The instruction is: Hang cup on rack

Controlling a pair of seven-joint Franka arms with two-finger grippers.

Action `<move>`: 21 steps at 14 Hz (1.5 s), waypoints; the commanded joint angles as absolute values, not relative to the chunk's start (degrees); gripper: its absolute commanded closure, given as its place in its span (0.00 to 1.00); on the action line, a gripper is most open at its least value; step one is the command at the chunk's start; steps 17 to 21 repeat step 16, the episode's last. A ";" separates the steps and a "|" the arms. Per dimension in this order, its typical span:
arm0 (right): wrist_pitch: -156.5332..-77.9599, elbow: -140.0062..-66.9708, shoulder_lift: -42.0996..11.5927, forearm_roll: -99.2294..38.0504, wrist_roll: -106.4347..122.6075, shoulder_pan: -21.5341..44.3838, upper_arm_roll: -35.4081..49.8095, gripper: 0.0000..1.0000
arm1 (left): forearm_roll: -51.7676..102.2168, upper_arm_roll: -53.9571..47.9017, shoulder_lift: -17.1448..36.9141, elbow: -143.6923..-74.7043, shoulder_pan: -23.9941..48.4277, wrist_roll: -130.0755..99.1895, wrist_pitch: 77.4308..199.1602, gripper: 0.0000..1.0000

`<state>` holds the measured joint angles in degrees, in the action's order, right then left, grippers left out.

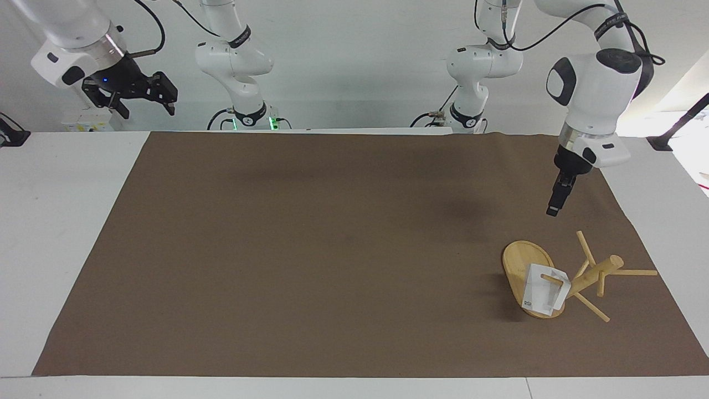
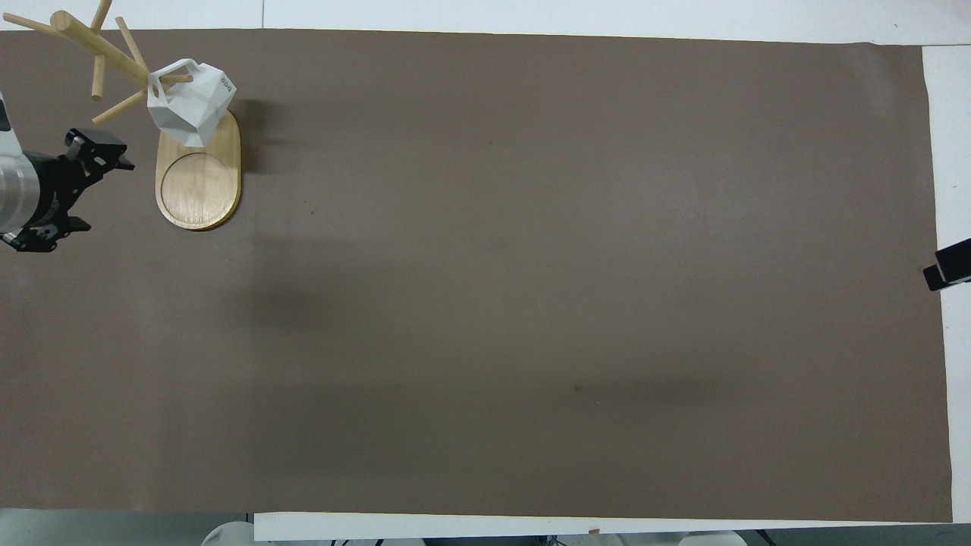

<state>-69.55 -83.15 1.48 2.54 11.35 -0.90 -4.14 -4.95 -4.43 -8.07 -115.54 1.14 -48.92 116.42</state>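
Observation:
The white faceted cup [image 1: 538, 295] hangs by its loop handle on a peg of the bamboo rack [image 1: 595, 271], over the end of the rack's oval base that lies farther from the robots. In the overhead view the cup [image 2: 191, 106] hangs over the base of the rack [image 2: 199, 186]. The rack stands at the left arm's end of the brown mat. My left gripper [image 1: 552, 210] is empty, open and raised clear of the rack; in the overhead view the left gripper [image 2: 114, 152] is beside the base. My right gripper [image 1: 145, 110] is open and waits high off the mat.
A brown mat [image 1: 332, 249] covers most of the white table. The rack's pegs [image 1: 637, 272] stick out toward the mat's edge. Only a tip of the right gripper [image 2: 948, 269] shows in the overhead view.

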 commanded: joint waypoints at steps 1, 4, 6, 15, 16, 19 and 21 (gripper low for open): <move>-69.96 -84.11 2.02 2.64 10.63 -1.05 -4.04 0.00 | -4.92 -4.75 -6.86 -106.65 0.97 -32.86 100.96 0.01; -69.96 -84.20 2.02 2.72 10.55 -1.06 -4.04 0.00 | -4.13 -4.66 -3.44 -96.89 0.44 -12.46 86.97 0.00; -70.05 -84.11 2.02 2.72 10.20 -0.97 -4.04 0.00 | -3.78 -4.48 -1.07 -92.39 -0.17 -4.43 84.64 0.00; -71.01 -83.58 1.85 2.81 6.94 -0.44 -3.60 0.00 | -2.30 -4.57 4.31 -83.94 -1.58 2.20 79.45 0.00; -71.02 -83.58 1.85 2.81 6.94 -0.44 -3.60 0.00 | -1.85 -4.57 4.31 -83.94 -1.67 2.20 79.71 0.00; -71.02 -83.58 1.85 2.81 6.94 -0.44 -3.60 0.00 | -1.85 -4.57 4.31 -83.94 -1.67 2.20 79.71 0.00; -71.02 -83.58 1.85 2.81 6.94 -0.44 -3.60 0.00 | -1.85 -4.57 4.31 -83.94 -1.67 2.20 79.71 0.00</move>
